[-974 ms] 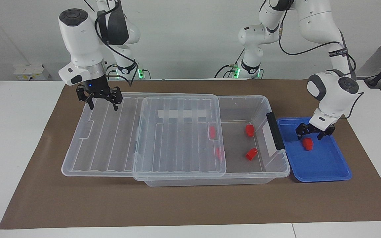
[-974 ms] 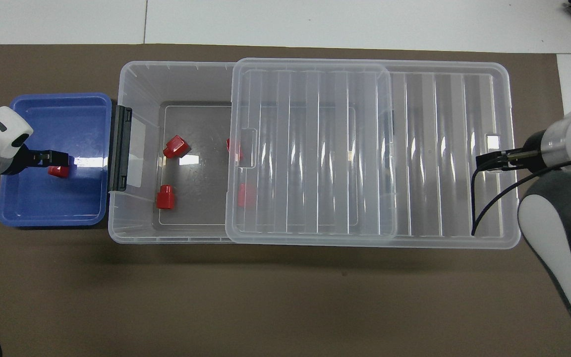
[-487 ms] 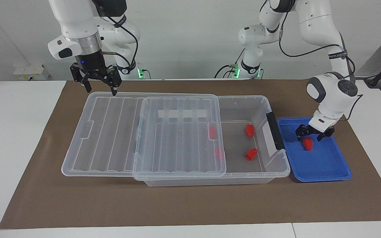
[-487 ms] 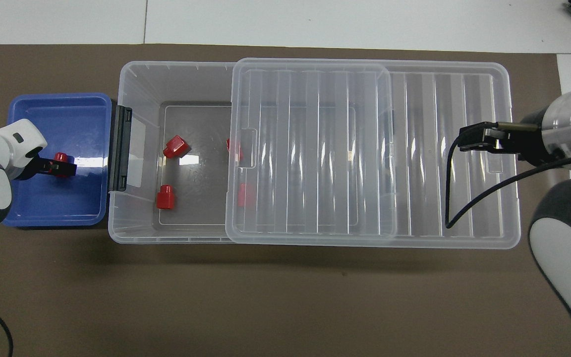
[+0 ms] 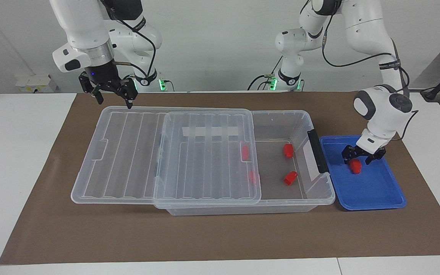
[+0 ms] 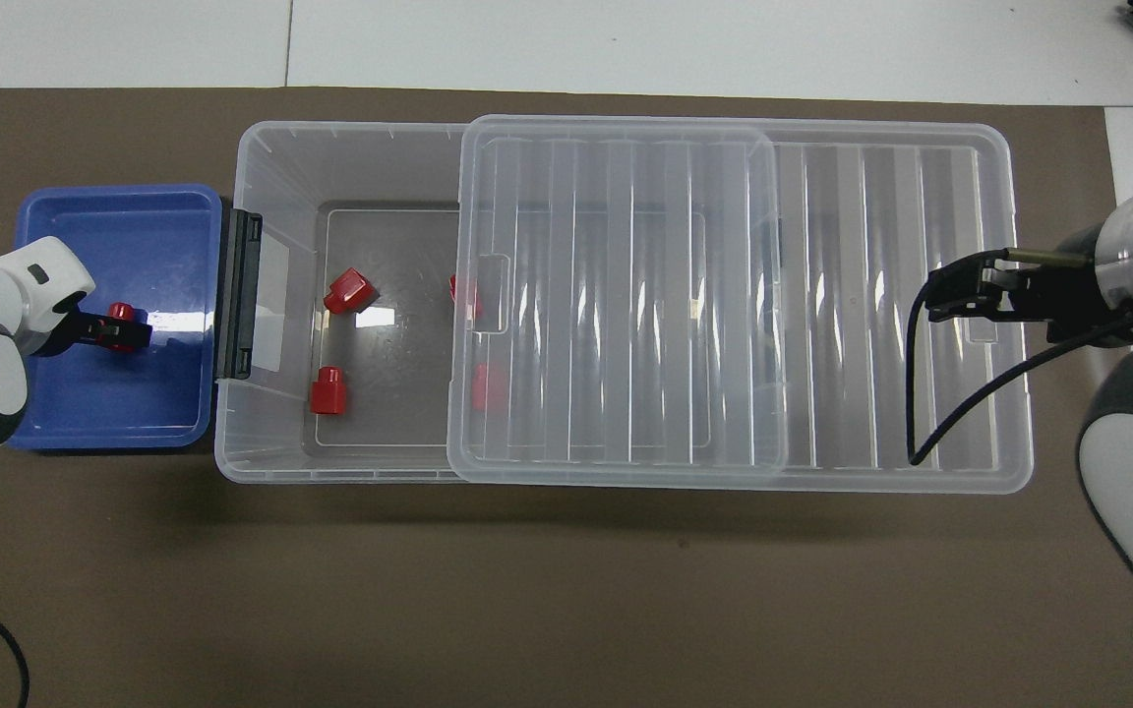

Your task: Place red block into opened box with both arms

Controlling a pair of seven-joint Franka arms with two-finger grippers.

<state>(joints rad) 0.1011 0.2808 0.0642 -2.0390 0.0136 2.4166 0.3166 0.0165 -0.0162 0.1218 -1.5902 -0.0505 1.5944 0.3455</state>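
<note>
One red block (image 5: 355, 167) (image 6: 120, 313) lies in the blue tray (image 5: 376, 193) (image 6: 94, 418). My left gripper (image 5: 358, 160) (image 6: 129, 330) is down in the tray, open, with a finger on each side of that block. The clear box (image 5: 281, 113) (image 6: 330, 138) has its ribbed lid (image 5: 136, 152) (image 6: 871, 295) slid toward the right arm's end, so the end by the black handle clip (image 5: 317, 151) is uncovered. Several red blocks (image 5: 288, 151) lie in the box, two of them under the lid. My right gripper (image 5: 114, 102) (image 6: 935, 295) hangs open and holds nothing, above the right arm's end of the box.
The box and tray sit end to end on a brown mat (image 5: 220, 236) that covers the white table (image 5: 17, 152). The tray touches the box's handle end. Black cables hang from both arms.
My right gripper has risen off the lid. My left gripper has dropped lower around the red block in the tray.
</note>
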